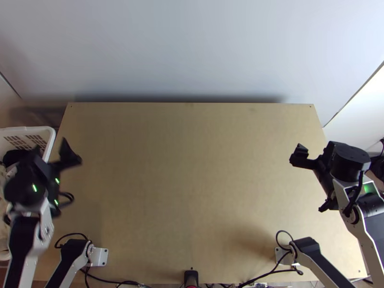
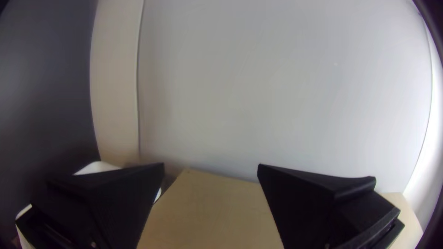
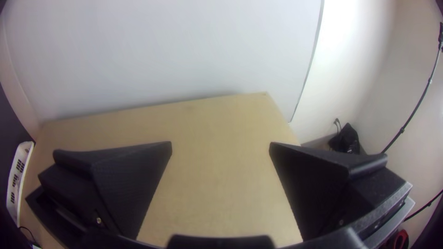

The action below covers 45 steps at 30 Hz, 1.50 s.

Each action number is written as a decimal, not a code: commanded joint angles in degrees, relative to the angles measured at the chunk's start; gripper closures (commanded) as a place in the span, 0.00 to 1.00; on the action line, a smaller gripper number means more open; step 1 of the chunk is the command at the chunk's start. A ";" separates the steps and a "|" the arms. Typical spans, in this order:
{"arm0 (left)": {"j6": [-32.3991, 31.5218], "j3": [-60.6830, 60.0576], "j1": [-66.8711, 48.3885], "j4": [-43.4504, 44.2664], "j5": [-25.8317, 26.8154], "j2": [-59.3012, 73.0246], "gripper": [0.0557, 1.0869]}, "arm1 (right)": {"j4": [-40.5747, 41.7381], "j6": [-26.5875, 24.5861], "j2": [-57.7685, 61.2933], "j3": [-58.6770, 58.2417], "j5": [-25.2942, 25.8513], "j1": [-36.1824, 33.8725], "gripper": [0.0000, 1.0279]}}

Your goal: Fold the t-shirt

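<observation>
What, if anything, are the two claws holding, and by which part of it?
Nothing is held: the left claw and the right claw both stand wide open and empty.

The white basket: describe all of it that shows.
The basket is white, apparently moulded plastic, with a smooth rim, a rounded corner and rows of slots through its wall. It stands beside the table's left edge and is cut off by the top view's border. Inside lie a dark bundle and some pale material, probably cloth. The left arm hides much of it; whether the arm or the table touches it, I cannot tell.
</observation>
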 commanded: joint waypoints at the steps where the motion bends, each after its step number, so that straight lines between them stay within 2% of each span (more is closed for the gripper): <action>1: -8.86 13.40 22.21 -7.70 14.54 16.81 0.05 | -2.32 2.61 1.07 1.42 0.44 0.03 0.04; 3: -11.67 14.72 28.98 -7.44 22.01 19.88 0.05 | -2.41 2.79 0.98 1.25 0.44 -0.32 0.04; 4: -16.15 15.51 31.17 -8.49 22.63 20.94 0.05 | -2.32 2.79 0.98 1.34 0.44 -0.49 0.04; 7: -21.60 18.32 31.17 -11.83 22.54 22.61 0.05 | -2.41 2.79 0.98 1.42 0.44 -0.49 0.04; 9: -21.25 19.64 30.82 -14.12 22.54 22.61 0.05 | -2.41 2.79 1.16 1.78 0.44 -0.58 0.04; 14: -22.04 18.15 33.37 -11.74 21.22 25.42 0.05 | -3.20 2.79 1.95 3.27 0.44 -0.58 0.04; 17: -18.53 17.53 38.03 -9.55 21.22 28.76 0.05 | -4.78 2.79 2.21 4.24 0.44 -0.67 0.04; 25: -3.23 17.09 50.16 -2.96 21.14 39.22 0.05 | -8.47 2.79 2.13 4.41 0.27 -0.58 0.04; 33: 1.95 14.37 55.34 -2.08 21.31 48.19 0.05 | -9.00 3.05 1.95 3.80 0.00 -0.58 0.04; 45: 5.64 15.78 60.18 -3.39 21.14 60.40 0.05 | -9.97 3.05 1.78 3.62 0.09 -0.93 0.04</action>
